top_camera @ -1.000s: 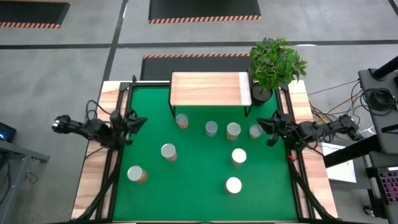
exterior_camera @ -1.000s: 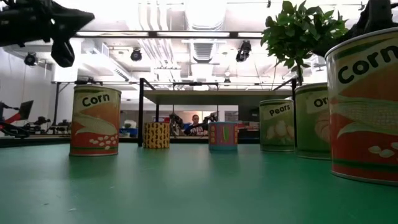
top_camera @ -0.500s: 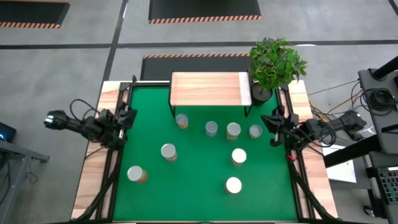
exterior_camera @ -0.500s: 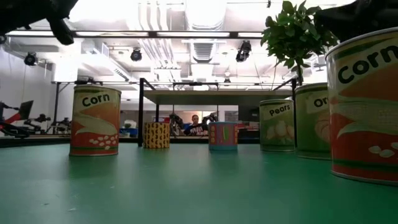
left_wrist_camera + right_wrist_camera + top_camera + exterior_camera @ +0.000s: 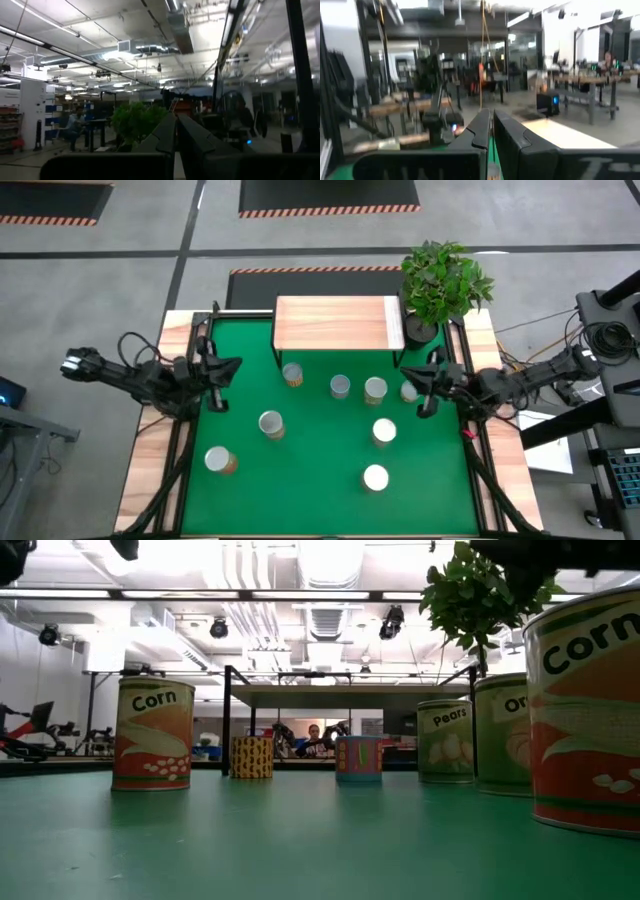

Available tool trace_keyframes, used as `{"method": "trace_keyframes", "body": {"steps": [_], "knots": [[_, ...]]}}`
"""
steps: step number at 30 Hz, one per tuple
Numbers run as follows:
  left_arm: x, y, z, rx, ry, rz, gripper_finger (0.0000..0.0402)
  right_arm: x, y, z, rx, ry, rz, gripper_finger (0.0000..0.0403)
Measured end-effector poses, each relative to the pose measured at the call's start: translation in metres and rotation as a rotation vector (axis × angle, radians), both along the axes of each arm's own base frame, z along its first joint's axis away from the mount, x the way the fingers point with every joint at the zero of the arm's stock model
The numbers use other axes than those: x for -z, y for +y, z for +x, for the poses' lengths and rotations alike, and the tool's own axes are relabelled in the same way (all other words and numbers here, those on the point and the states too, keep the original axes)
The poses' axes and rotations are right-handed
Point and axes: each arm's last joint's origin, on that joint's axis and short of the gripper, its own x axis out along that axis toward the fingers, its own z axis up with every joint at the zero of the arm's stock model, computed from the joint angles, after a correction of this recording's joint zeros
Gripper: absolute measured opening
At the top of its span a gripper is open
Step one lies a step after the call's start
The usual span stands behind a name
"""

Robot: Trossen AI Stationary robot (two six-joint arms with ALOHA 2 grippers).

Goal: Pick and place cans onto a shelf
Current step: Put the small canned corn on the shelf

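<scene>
Several cans stand upright on their bases on the green table top [image 5: 320, 500]: four in a row in front of the shelf [image 5: 338, 322], from one can [image 5: 292, 374] to another [image 5: 410, 391], and more nearer, such as two cans [image 5: 271, 424] [image 5: 384, 432]. In the low view a Corn can [image 5: 153, 734] stands left and a big Corn can [image 5: 590, 710] at the right edge. The shelf's light-wood board is bare. My left gripper [image 5: 226, 376] is shut and empty, high over the table's left edge. My right gripper [image 5: 418, 388] is shut and empty, high beside the rightmost can of the row.
A potted plant [image 5: 443, 283] stands at the far right corner beside the shelf. Black frame rails run along the table's left side [image 5: 196, 350] and right side [image 5: 462, 350]. Open green surface lies in the near middle, between a near-left can [image 5: 219, 460] and a near can [image 5: 375, 478].
Both grippers have risen, almost leaving the top of the low view. My right gripper has also gone toward the table's left, inward over the rightmost can of the row. My left gripper drew back outward, then came inward again. The cans have not moved.
</scene>
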Motion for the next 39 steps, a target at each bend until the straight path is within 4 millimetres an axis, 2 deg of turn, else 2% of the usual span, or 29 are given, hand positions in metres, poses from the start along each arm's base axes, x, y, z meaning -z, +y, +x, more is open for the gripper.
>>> {"method": "trace_keyframes", "body": {"steps": [4,7,10,14,21,28,34,39], "knots": [[-0.011,-0.001,0.004,-0.023,0.076,0.058,0.0,-0.011,0.005,0.022,0.045,0.111,0.035,0.0013],[-0.018,-0.002,0.006,-0.023,0.14,0.08,0.0,-0.011,0.008,0.039,0.085,0.22,0.043,0.0013],[-0.024,-0.002,0.007,-0.021,0.215,0.1,0.0,-0.021,0.012,0.056,0.113,0.261,0.067,0.0013],[-0.03,-0.002,0.007,-0.015,0.283,0.108,0.0,-0.016,0.018,0.078,0.135,0.386,0.06,0.0013],[-0.034,-0.002,0.007,-0.011,0.299,0.104,0.0,-0.016,0.023,0.117,0.144,0.586,0.05,0.0013],[-0.037,-0.003,0.01,-0.017,0.303,0.12,0.0,-0.011,0.014,0.155,0.139,0.858,0.109,0.0013],[-0.038,-0.003,0.012,-0.019,0.311,0.127,0.0,-0.008,-0.002,0.19,0.282,0.985,0.252,0.0013],[-0.037,-0.004,0.016,-0.019,0.324,0.131,0.0,0.005,-0.011,0.217,0.383,1.062,0.339,0.0013]]}}
